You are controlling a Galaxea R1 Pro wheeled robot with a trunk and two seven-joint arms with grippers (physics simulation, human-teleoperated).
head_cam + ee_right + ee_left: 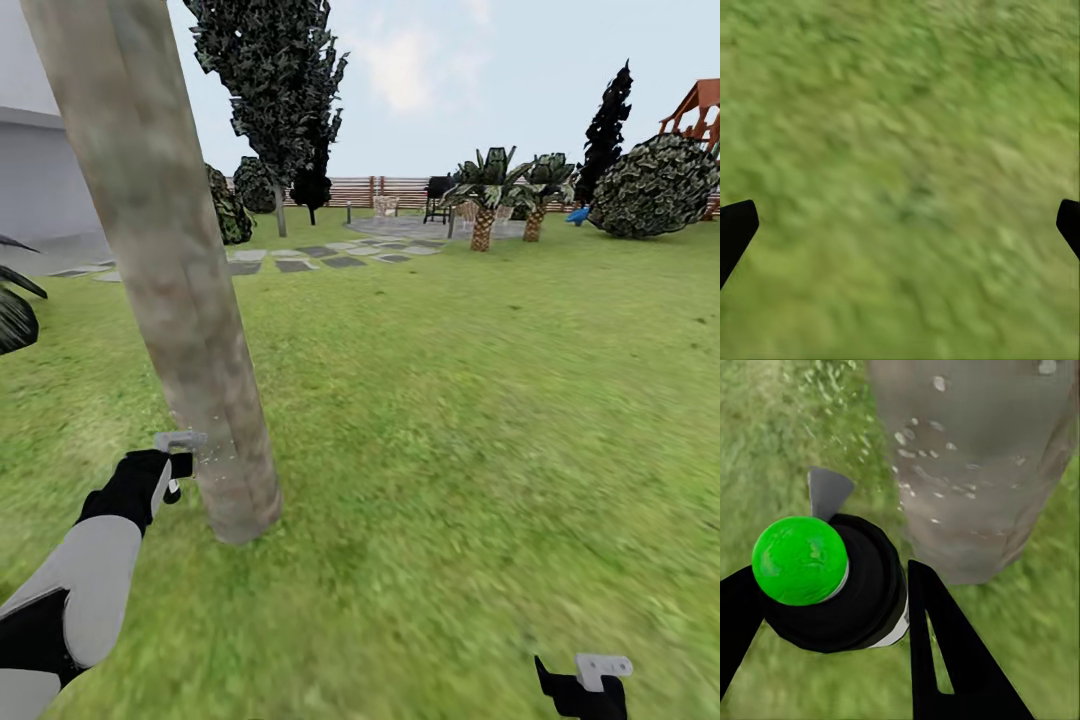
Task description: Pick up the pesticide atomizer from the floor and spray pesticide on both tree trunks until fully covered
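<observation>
Left gripper point(832, 615) is clamping the pesticide atomizer point(840, 585), black fingers point(952, 660) sitting on either side of the bottle body and pressing against it; in the left wrist view the bottle is sitting right between them, seen from its end, w/ a bright green round cap-like top point(799, 560) and a grey nozzle piece point(829, 491) sticking out toward the trunk. In head view the L gripper point(170, 470) is sitting low, just beside the tree trunk point(175, 270) near its base, on the robot's left side of it; nozzle end is pointing at the bark, close but whether touching – cannot tell. Small pale specks are showing in the air and on the bark next to the nozzle in both views, looking like spray droplets point(916, 454). Trunk is mottled grey-brown/beige, leaning slightly, standing in the grass lawn point(480, 420). Right gripper point(900, 225) is hanging wide open over bare grass, fingertips at opposite edges of the right wrist view, nothing between them; in head view it is sitting low at the robot's right point(585, 690), well apart from trunk and bottle. Background: grey stepping slabs point(300, 258), slat fence point(385, 190), dark narrow trees point(275, 90), short palms point(485, 200), rounded bush point(655, 185).
</observation>
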